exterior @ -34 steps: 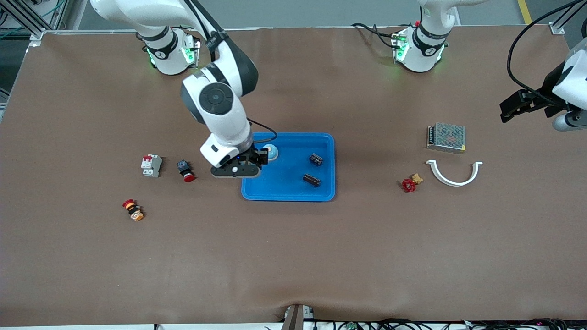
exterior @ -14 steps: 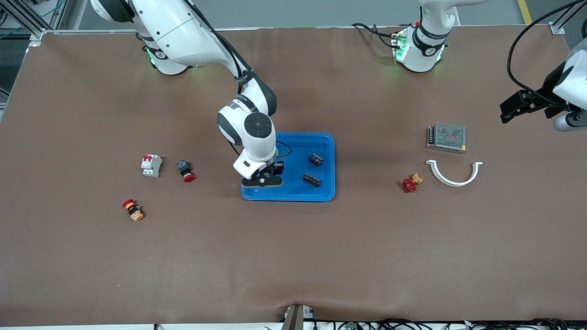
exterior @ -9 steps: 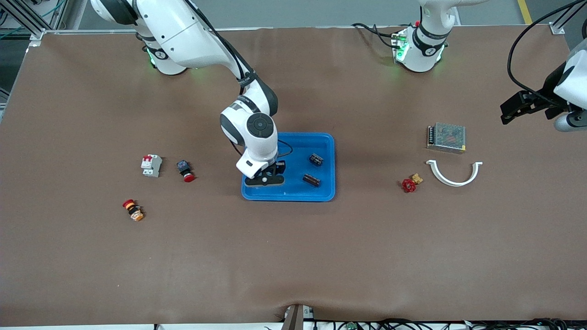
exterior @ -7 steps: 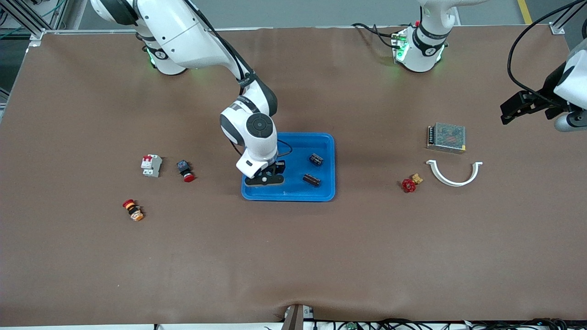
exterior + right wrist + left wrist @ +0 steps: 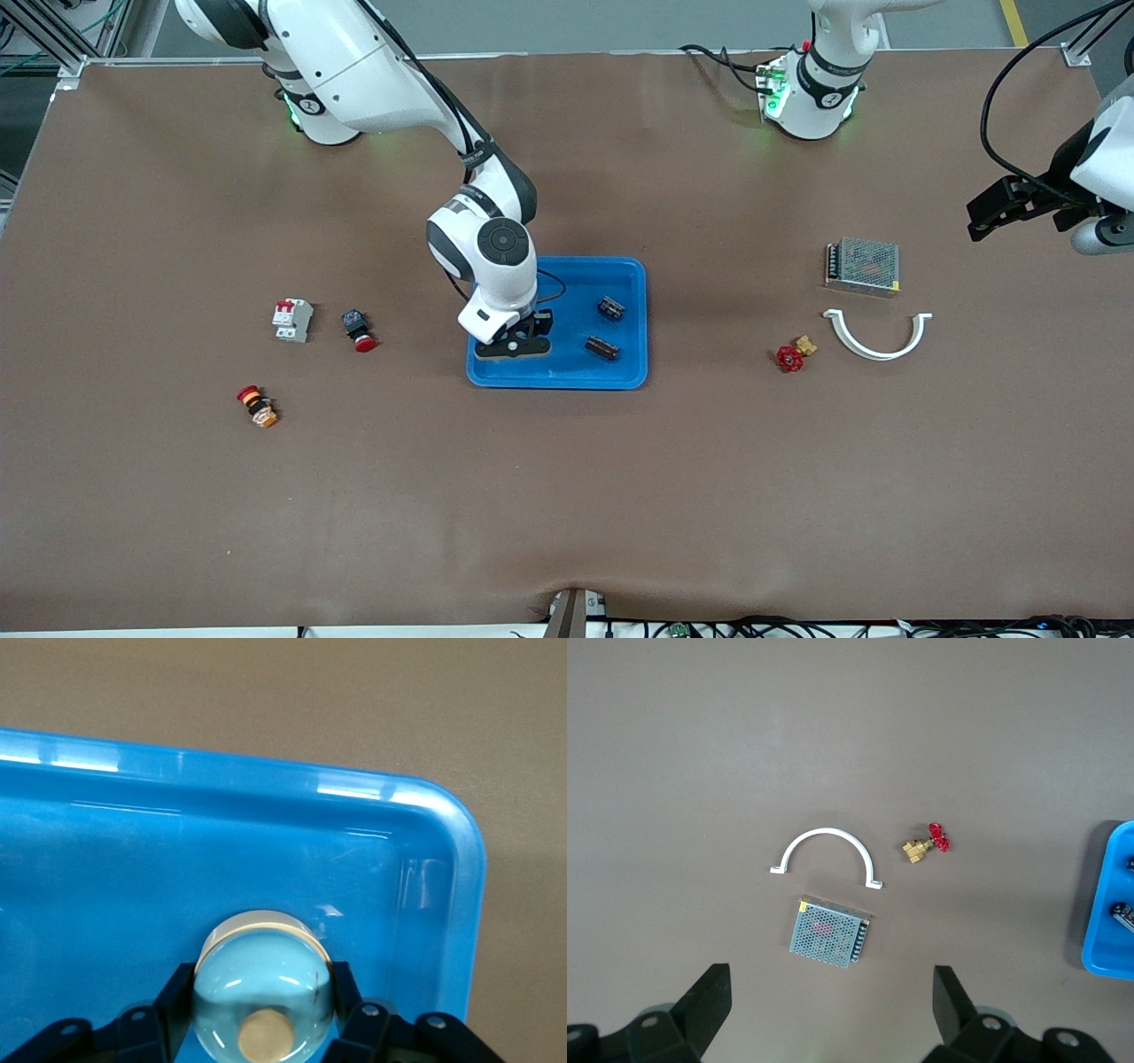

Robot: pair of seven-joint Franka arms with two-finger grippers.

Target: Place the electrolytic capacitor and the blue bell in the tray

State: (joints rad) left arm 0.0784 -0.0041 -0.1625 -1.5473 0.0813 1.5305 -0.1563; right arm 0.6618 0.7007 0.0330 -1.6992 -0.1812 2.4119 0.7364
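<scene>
The bright-blue tray [image 5: 567, 372] lies mid-table. My right gripper [image 5: 518, 341] is low inside it, at the corner nearer the camera toward the right arm's end. In the right wrist view the gripper [image 5: 263, 1014] is shut on the blue bell [image 5: 263, 966], a pale-blue dome with a tan knob, over the tray floor [image 5: 266, 842]. In the front view my hand hides the bell. Two dark capacitor-like parts [image 5: 610, 308] [image 5: 601, 347] lie in the tray. My left gripper [image 5: 983, 217] waits open and empty, high over the left arm's end of the table; its wrist view [image 5: 833, 1001] shows both fingers wide apart.
A metal mesh power supply [image 5: 862, 265], a white curved clamp [image 5: 877, 335] and a red-handled brass valve [image 5: 791, 356] lie toward the left arm's end. A white circuit breaker [image 5: 291, 319], a red push button [image 5: 358, 329] and a red-yellow button [image 5: 257, 405] lie toward the right arm's end.
My right gripper has carried the bell from the tray's farther corner down toward its nearer corner and sunk lower; over the last half second it barely moved. The left arm has not moved.
</scene>
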